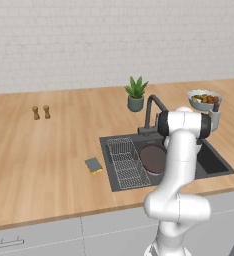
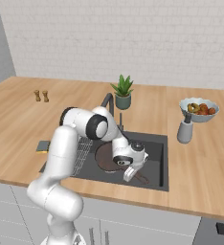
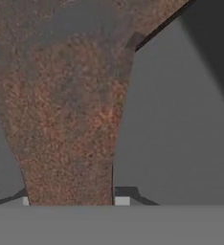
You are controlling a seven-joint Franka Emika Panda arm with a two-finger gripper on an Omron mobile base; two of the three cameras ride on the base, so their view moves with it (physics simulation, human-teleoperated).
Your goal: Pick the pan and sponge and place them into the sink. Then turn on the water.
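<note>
The pan (image 2: pixel 109 158) lies inside the sink (image 2: pixel 154 143), its handle reaching toward five o'clock, where the pincer (image 2: pixel 129 173) sits low over it. Up close the handle runs between the tips, but whether they grip it or have let go I cannot tell. The sponge (image 1: pixel 93 165) waits on the surface (image 1: pixel 39 150), just beside the sink's nine o'clock edge. The pan step looks nearly done; next comes lifting clear and reaching for the sponge.
</note>
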